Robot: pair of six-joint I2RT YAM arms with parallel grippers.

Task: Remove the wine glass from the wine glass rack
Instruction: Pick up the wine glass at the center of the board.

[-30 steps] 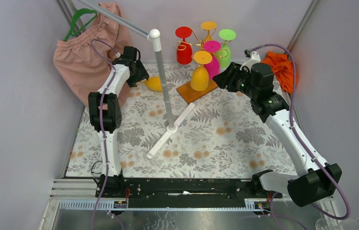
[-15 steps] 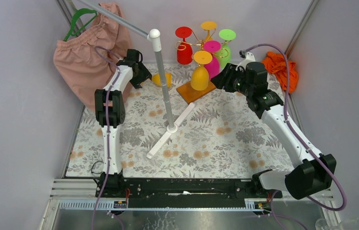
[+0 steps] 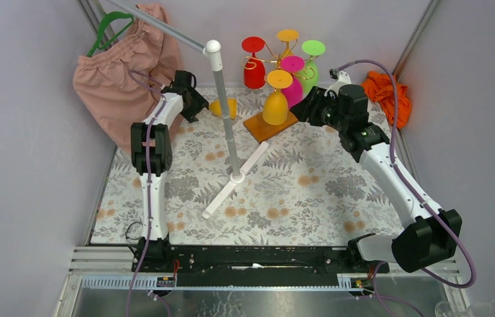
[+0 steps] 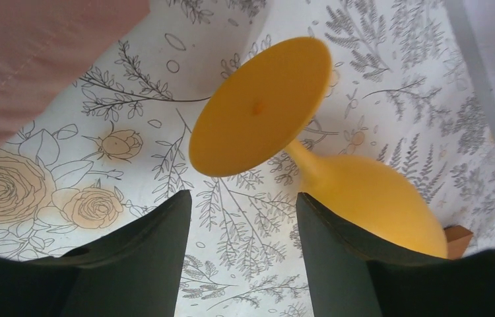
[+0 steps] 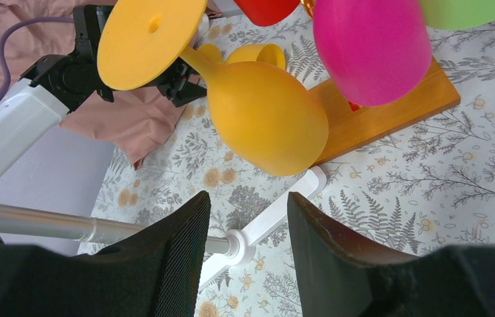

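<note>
The wine glass rack [image 3: 276, 61] is gold wire on a wooden base [image 3: 263, 127] at the back. Red [image 3: 253, 69], orange [image 3: 288, 35], green [image 3: 311, 53], pink [image 3: 292, 82] and yellow-orange [image 3: 275, 104] glasses hang upside down on it. My right gripper [image 3: 303, 105] is open just right of the yellow-orange glass [image 5: 264, 115], not touching it [image 5: 248, 201]. Another yellow glass [image 3: 222, 107] lies on its side on the cloth. My left gripper [image 3: 195, 107] is open and empty just short of its foot [image 4: 261, 105], with its fingertips apart [image 4: 243, 198].
A white-and-grey pole stand [image 3: 226, 112] with a cross foot [image 3: 235, 179] stands between the arms. Pink cloth on a green hanger [image 3: 116, 72] hangs at the back left. An orange cloth [image 3: 387, 92] lies at the back right. Grey walls close in both sides.
My right gripper has barely moved. My left gripper and the loose yellow glass have shifted right towards the pole; little moved in the last half second.
</note>
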